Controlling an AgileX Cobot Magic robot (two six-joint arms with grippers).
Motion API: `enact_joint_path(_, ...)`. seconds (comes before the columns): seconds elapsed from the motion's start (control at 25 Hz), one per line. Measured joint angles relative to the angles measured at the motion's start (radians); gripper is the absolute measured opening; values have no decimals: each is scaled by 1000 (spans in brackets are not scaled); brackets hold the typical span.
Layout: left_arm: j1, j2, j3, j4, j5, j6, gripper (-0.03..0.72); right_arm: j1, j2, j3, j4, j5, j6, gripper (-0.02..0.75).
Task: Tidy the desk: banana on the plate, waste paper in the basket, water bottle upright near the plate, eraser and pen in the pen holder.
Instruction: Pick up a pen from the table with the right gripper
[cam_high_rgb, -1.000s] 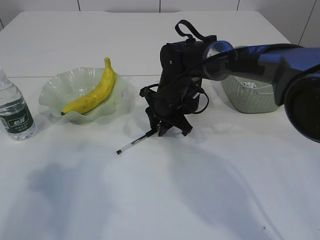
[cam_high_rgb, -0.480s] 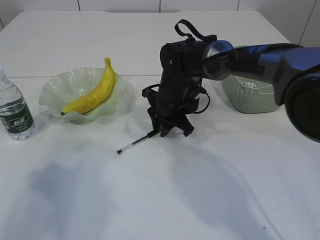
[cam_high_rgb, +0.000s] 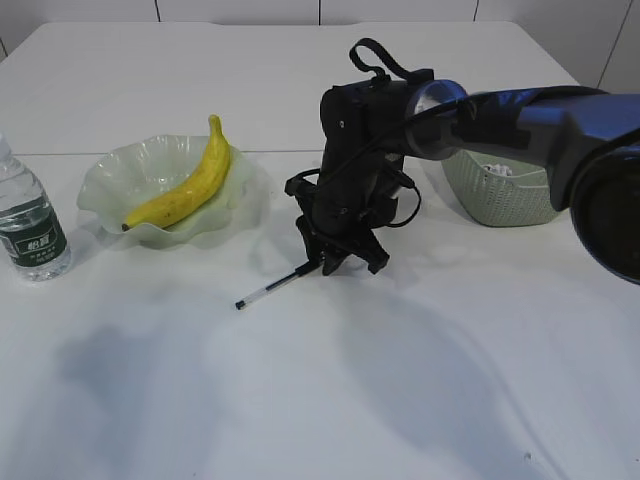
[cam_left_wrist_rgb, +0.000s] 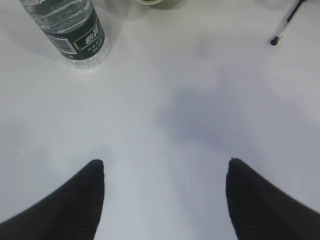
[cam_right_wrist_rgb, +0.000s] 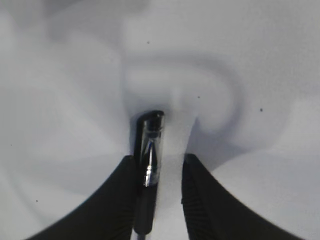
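The pen (cam_high_rgb: 272, 287) lies flat on the white table (cam_high_rgb: 420, 400), slanting from its tip at front left up to its capped end, which sits between the fingertips of the right gripper (cam_high_rgb: 345, 262). The right wrist view shows why the arm has its fingers pointed down at the table: the pen's dark end (cam_right_wrist_rgb: 149, 150) runs along the narrow gap between the two fingers (cam_right_wrist_rgb: 122, 190), which stand close together about it, the left finger against the barrel; whether the right one also touches, and whether the pen is truly clamped, I cannot tell, since a sliver of table shows on that side. Taking it by the end leaves the long barrel free to be tipped into the dark holder partly hidden behind the right gripper, though no eraser appears in any view. The left gripper (cam_left_wrist_rgb: 165, 200) hangs over bare table with its jaws spread wide and nothing between them, near the water bottle (cam_high_rgb: 28, 220), which stands upright left of the plate (cam_high_rgb: 100, 180). The banana (cam_high_rgb: 190, 185) rests on that plate, and the basket (cam_high_rgb: 495, 190) behind the right arm holds something white, likely the waste paper. By this layout, the pen looks to be the step in hand.
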Motion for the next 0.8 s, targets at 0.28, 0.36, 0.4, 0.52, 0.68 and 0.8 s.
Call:
enact_joint_path(0.28, 0, 0, 0, 0, -4, 0, 538, 0, 0, 0, 31, -51, 2, 239)
enact_joint_path(0.36, 0, 0, 0, 0, -4, 0, 538, 0, 0, 0, 33, -52, 2, 239)
enact_joint_path(0.4, 0, 0, 0, 0, -4, 0, 538, 0, 0, 0, 33, -52, 2, 239)
enact_joint_path(0.52, 0, 0, 0, 0, -5, 0, 538, 0, 0, 0, 33, -52, 4, 239)
enact_joint_path(0.68, 0, 0, 0, 0, -5, 0, 538, 0, 0, 0, 27, -52, 4, 239)
enact_joint_path(0.8, 0, 0, 0, 0, -5, 0, 538, 0, 0, 0, 25, -52, 6, 239)
